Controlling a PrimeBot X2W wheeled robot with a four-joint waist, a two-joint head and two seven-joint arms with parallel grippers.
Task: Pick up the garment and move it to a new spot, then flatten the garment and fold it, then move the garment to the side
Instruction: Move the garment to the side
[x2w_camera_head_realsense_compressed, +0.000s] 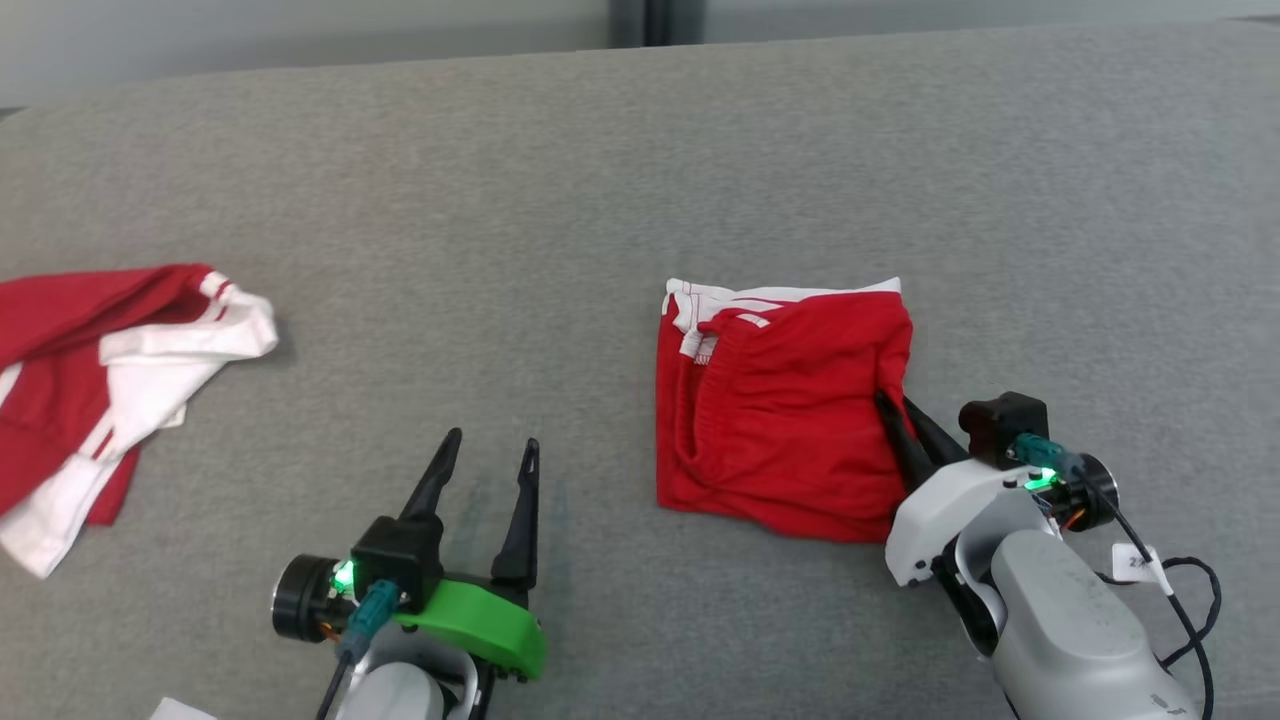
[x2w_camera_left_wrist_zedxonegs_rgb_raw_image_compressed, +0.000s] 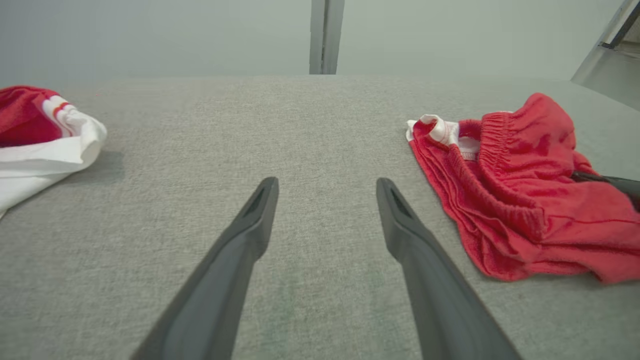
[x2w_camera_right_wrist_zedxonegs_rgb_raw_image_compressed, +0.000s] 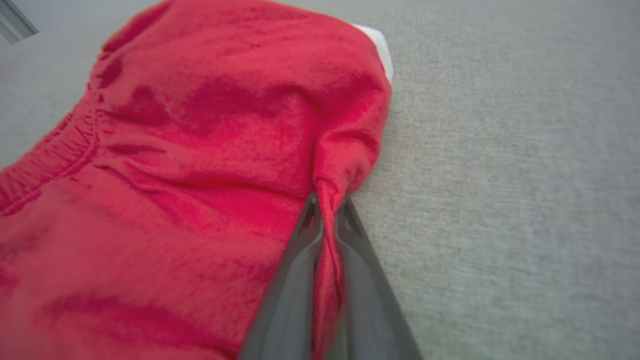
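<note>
My right gripper (x2w_camera_right_wrist_zedxonegs_rgb_raw_image_compressed: 328, 199) pinches a fold of the red elastic-waisted fabric shorts (x2w_camera_head_realsense_compressed: 780, 420) on grey cloth (x2w_camera_head_realsense_compressed: 600, 180); my left gripper (x2w_camera_head_realsense_compressed: 493, 438) is spread

The left tool (x2w_camera_head_realsense_compressed: 493, 438) is formed of two long, dark, tapering fingers (x2w_camera_left_wrist_zedxonegs_rgb_raw_image_compressed: 235, 260), recessed near the tips and set on a black block. A bright green cover (x2w_camera_head_realsense_compressed: 475, 625) is fitted behind it, and a black cylinder (x2w_camera_head_realsense_compressed: 298, 597) with a lit green lamp (x2w_camera_head_realsense_compressed: 344, 574) is seen at its side. A teal plug (x2w_camera_head_realsense_compressed: 368, 612) with a dark lead is attached there. The right tool (x2w_camera_head_realsense_compressed: 893, 400) is built with the same dark fingers, carried on a white shell (x2w_camera_head_realsense_compressed: 945, 515) and a pale grey forearm (x2w_camera_head_realsense_compressed: 1075, 630). A black box (x2w_camera_head_realsense_compressed: 1003, 425), a teal connector (x2w_camera_head_realsense_compressed: 1035, 452), a looping black cable (x2w_camera_head_realsense_compressed: 1195, 610) and a small white tag (x2w_camera_head_realsense_compressed: 1138, 562) are mounted near it.
</note>
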